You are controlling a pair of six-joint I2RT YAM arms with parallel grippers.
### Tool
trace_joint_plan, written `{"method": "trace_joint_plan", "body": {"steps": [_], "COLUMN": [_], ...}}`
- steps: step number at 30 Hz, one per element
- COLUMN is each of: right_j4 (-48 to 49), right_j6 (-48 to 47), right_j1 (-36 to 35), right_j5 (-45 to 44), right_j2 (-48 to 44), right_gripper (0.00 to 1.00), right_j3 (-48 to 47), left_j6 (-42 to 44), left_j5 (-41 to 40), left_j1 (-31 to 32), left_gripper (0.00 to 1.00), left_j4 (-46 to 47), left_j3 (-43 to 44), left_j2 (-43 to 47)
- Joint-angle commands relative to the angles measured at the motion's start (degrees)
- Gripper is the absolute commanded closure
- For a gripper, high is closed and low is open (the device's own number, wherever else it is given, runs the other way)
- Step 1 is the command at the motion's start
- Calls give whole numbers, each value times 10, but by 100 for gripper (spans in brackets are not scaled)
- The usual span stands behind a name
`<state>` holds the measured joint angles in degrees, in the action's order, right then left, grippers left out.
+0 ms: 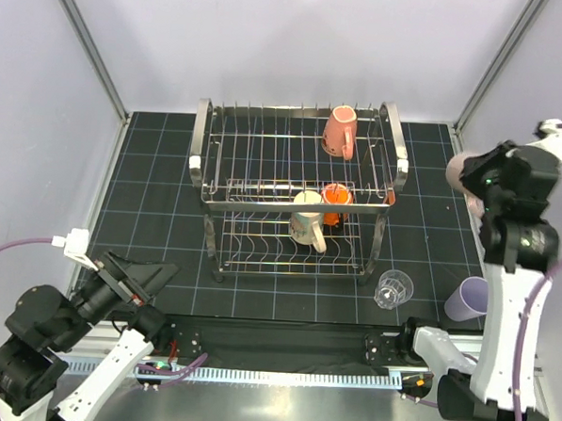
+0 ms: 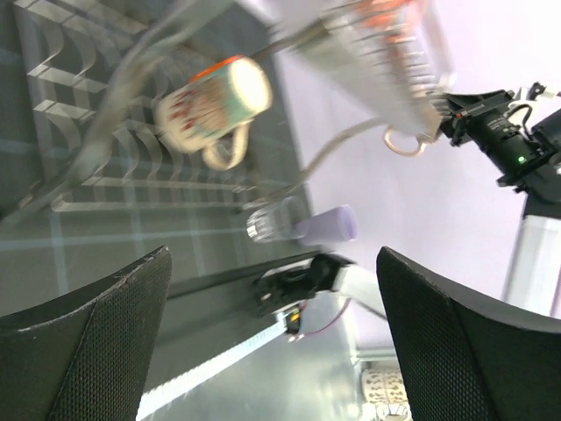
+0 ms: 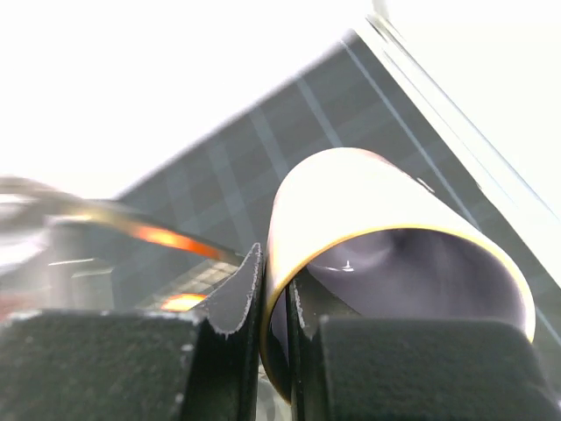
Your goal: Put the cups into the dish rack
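Three are racked: salmon-pink mug [image 1: 340, 131] on the dish rack [image 1: 263, 196] top tier, cream mug [image 1: 308, 219] and small orange cup [image 1: 335, 200] below. The right end effector [image 3: 273, 298] grasps the beige-pink mug [image 3: 368, 202] right of the rack — clear glass tumbler [image 1: 393, 289] and lavender tumbler [image 1: 467, 299] stand on the surface [image 1: 151, 166], near right. Left end effector [image 2: 273, 263]: released.

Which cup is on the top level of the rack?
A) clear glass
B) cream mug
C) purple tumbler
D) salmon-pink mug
D: the salmon-pink mug is on the top level of the rack; the cream mug is on the lower one, and the glass and purple tumbler are on the table.
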<state>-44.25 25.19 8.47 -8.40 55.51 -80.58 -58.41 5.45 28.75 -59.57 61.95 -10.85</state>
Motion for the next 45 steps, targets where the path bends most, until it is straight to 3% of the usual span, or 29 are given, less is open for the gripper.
{"method": "trace_joint_plan", "body": {"steps": [1, 2, 12, 15, 16, 17, 20, 23, 26, 32, 37, 45], "right_j4": [40, 43, 152, 256, 295, 393, 567, 635, 670, 663, 633, 600], "right_j6": [37, 48, 221, 332, 427, 478, 662, 764, 831, 849, 806, 757], "right_j1": [1, 0, 0, 0, 1, 0, 0, 0, -5, -85, -209, -255], "right_j5": [76, 142, 359, 413, 457, 474, 509, 523, 559, 568, 537, 504], "right_j2": [-37, -38, -11, -13, -16, -19, -35, -38, -23, -10, -2, -3], "right_gripper": [96, 96, 96, 96, 96, 96, 96, 96, 96, 96, 96, 96], "right_j3": [-121, -139, -300, -268, -248, -225, -137, -107, -112, -86, -64, -53], "left_j6": [26, 29, 53, 31, 18, 14, -6, 7, 47, 136, 255, 317], "left_j5": [52, 61, 181, 220, 237, 243, 270, 288, 322, 335, 260, 198], "left_j1": [1, 1, 1, 1, 1, 1, 2, 1, 7, 75, 158, 255], "left_gripper": [4, 4, 3, 2, 1, 1, 0, 0, 0, 0, 0, 0], "left_j4": [131, 148, 343, 463, 532, 563, 681, 769, 789, 789, 744, 730], "left_j3": [23, 26, 148, 134, 116, 107, 80, 71, 96, 119, 119, 114], "left_j2": [-12, -32, -219, -249, -258, -265, -303, -338, -381, -437, -459, -484]}}
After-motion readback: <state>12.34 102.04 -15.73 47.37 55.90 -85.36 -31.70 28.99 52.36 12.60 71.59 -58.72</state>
